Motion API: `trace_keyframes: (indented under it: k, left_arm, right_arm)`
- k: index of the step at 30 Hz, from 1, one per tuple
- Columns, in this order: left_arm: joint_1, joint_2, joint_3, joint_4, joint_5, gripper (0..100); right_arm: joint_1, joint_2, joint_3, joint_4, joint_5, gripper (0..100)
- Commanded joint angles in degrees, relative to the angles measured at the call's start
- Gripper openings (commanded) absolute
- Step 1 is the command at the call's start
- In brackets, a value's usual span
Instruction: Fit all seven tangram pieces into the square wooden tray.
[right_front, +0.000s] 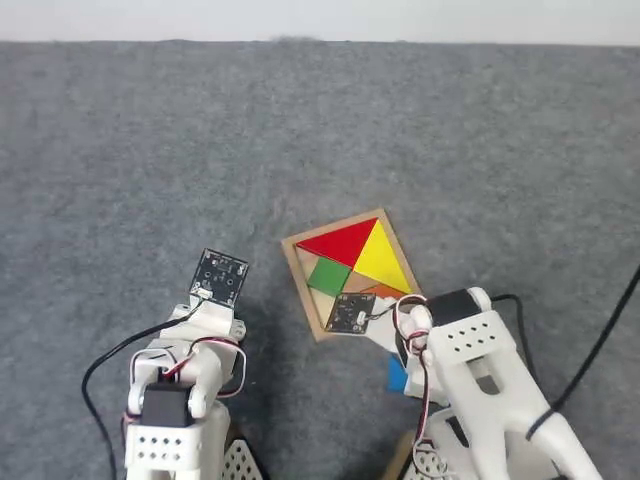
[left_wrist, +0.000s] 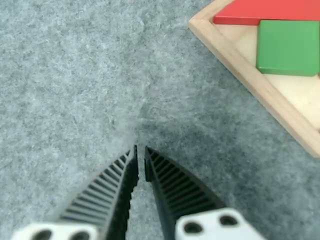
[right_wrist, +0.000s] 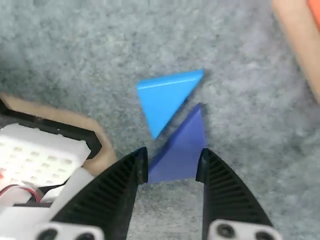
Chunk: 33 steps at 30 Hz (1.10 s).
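Note:
The square wooden tray (right_front: 318, 326) lies tilted at mid-table and holds a red triangle (right_front: 340, 243), a yellow triangle (right_front: 383, 257), a green square (right_front: 328, 276) and an orange piece (right_front: 385, 291). Just in front of it, under the right arm, blue (right_front: 397, 373) shows on the felt. My right gripper (right_wrist: 171, 162) is shut on a dark blue triangle (right_wrist: 182, 145) that rests on the mat, one finger against each side. A light blue triangle (right_wrist: 165, 97) lies close beside the dark one. My left gripper (left_wrist: 140, 157) is shut and empty over bare felt, beside the tray corner (left_wrist: 235, 60).
Grey felt covers the whole table (right_front: 150, 150). The right arm's white base (right_wrist: 35, 150) and a tan board sit close beside the blue pieces. A blurred orange-tan edge (right_wrist: 300, 40) lies just beyond them. Black cables (right_front: 600, 340) trail from both arms.

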Motion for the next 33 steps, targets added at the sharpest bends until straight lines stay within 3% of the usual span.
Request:
trace_keyframes:
  k: [1,6,13,20,24,30,33]
  left_arm:
    - [-0.3,-1.0,-0.6,0.2,-0.4,2]
    - [-0.3,-1.0,-0.6,0.2,-0.4,2]
    - [-0.3,-1.0,-0.6,0.2,-0.4,2]
    - [-0.3,-1.0,-0.6,0.2,-0.4,2]
    - [-0.3,-1.0,-0.6,0.2,-0.4,2]
    - [-0.3,-1.0,-0.6,0.2,-0.4,2]
    - [-0.3,-1.0,-0.6,0.2,-0.4,2]
  right_arm:
    - [0.8,4.6,-0.5,-0.7,1.1,18.0]
    - [3.5,15.7,-3.3,-3.6,0.8,17.7]
    - [13.0,25.9,-8.9,-8.3,0.9,17.7]
    - [18.6,28.9,-9.8,-14.2,1.1,17.7]
    - [26.2,28.9,-14.3,-14.5,0.9,17.5]
    - [34.0,29.2,-21.5,-14.5,0.8,0.2]
    - [33.9,28.6,-23.0,-13.1,0.7,1.6]
